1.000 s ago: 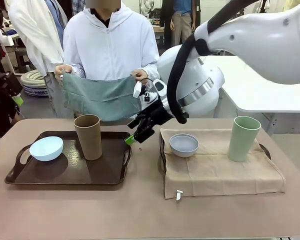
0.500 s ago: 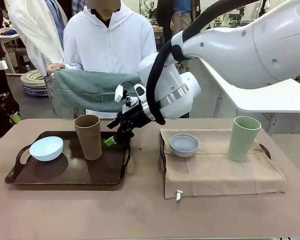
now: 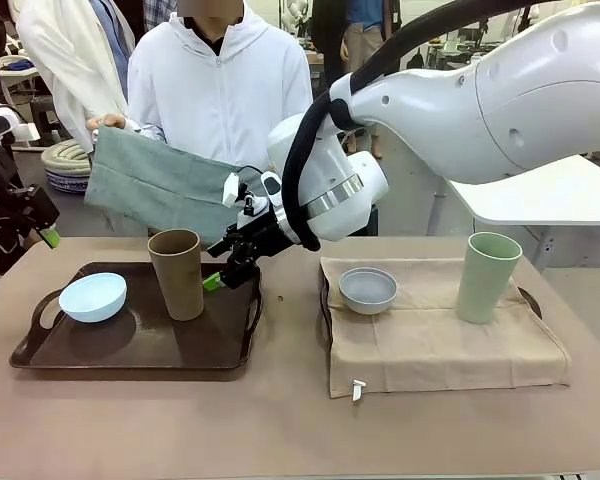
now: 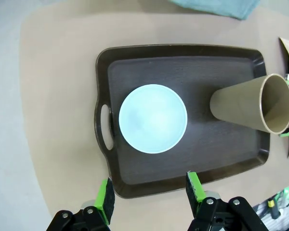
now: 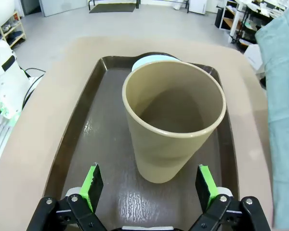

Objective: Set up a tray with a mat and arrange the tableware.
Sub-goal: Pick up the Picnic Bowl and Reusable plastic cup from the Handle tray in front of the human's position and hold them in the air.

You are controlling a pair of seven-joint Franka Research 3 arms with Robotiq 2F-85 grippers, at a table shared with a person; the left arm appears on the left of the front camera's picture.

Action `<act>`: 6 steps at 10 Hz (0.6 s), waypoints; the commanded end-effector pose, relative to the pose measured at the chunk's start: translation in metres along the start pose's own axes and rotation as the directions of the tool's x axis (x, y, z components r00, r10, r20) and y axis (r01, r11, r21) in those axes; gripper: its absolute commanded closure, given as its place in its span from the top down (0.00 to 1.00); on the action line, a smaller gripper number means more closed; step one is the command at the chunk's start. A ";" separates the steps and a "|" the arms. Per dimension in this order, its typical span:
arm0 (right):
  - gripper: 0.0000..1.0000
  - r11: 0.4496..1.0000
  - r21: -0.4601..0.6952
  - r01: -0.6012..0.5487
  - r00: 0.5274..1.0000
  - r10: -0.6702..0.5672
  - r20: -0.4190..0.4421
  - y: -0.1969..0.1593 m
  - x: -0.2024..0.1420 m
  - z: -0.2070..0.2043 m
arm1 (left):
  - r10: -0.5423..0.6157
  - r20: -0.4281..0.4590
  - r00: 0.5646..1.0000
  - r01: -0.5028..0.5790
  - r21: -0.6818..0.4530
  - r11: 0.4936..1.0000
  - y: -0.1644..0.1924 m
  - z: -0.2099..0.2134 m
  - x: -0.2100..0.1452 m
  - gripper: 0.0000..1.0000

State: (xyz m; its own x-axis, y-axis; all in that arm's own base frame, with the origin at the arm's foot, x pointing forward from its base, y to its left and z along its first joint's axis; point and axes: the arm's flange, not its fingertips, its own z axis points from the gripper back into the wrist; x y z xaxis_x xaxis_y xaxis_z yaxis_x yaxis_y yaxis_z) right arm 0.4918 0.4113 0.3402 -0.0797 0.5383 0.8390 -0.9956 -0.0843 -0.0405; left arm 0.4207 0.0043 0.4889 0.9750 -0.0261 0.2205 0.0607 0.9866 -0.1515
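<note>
A dark brown tray [image 3: 40, 350] at the table's left holds a pale blue bowl [image 3: 92, 297] and an upright tan cup [image 3: 177, 273]. My right gripper [image 3: 218, 277] has reached across and hangs open just right of that cup. In the right wrist view the cup [image 5: 173, 130] stands ahead of the open right gripper [image 5: 148, 186], untouched. My left gripper [image 4: 150, 197] hovers open high over the tray [image 4: 183, 48], above the bowl [image 4: 153, 118]. A person behind the table holds up a teal-green mat [image 3: 165, 190]. On the right, a beige mat [image 3: 440, 340] carries a greyish bowl [image 3: 368, 289] and a pale green cup [image 3: 487, 277].
My left arm's gripper [image 3: 46, 234] hangs at the far left edge, above the table's corner. The right arm's large white body spans the upper right. A small white clip [image 3: 358, 388] lies on the beige mat's front edge. Bare tabletop runs along the front.
My right gripper has swung left from beside the beige mat to the tan cup. The person has raised the teal-green mat and shifted it left.
</note>
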 end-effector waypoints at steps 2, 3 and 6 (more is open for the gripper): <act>1.00 1.000 0.006 -0.010 1.000 0.010 0.001 0.005 0.005 0.001 | 0.011 0.004 1.000 -0.011 0.014 1.000 0.009 -0.003 -0.002 0.79; 1.00 1.000 0.002 -0.004 1.000 0.004 0.002 0.001 0.003 -0.001 | 0.007 0.000 1.000 -0.007 0.001 1.000 0.003 0.000 0.000 0.79; 1.00 0.996 0.027 -0.091 0.994 0.089 0.063 -0.017 -0.018 -0.003 | 0.003 0.012 1.000 -0.003 0.034 0.999 0.006 -0.031 0.015 0.79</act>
State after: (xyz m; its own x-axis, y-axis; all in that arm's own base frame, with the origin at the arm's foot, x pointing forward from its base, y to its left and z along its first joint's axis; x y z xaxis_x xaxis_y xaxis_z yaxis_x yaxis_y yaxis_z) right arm 0.5008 0.4063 0.3334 -0.1160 0.5177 0.8477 -0.9909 -0.1196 -0.0626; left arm 0.4325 0.0067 0.4724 0.9749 -0.0154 0.2223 0.0484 0.9884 -0.1441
